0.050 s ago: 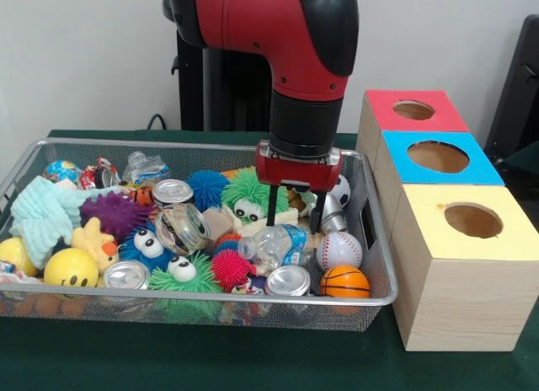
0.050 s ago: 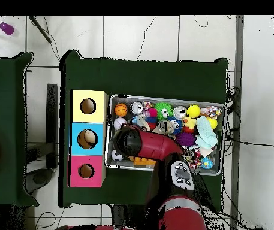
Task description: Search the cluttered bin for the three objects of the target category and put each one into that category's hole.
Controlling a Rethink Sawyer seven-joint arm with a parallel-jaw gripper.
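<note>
Wire bin (image 1: 377, 239) is packed. Three hole boxes sit beside it: red (image 1: 383, 113), blue (image 1: 396, 163), yellow (image 1: 425, 231). Arm is down over the bin's box-side end. Gripper (image 1: 294, 227) fingers are spread, holding nothing, straddling the crushed plastic bottle (image 1: 278, 246). Target category unclear from here. The balls sit close by: baseball (image 1: 341, 249), basketball (image 1: 344, 282). Risks: a finger snags the mesh or the green fuzzy toy (image 1: 246, 197), or the slick bottle squirts out on closing.

The arm (image 1: 278, 37) is glossy red with black joint caps and a black cylindrical wrist. A red plate carries the gripper (image 1: 295, 214), with two thin black fingers (image 1: 272, 207).
</note>
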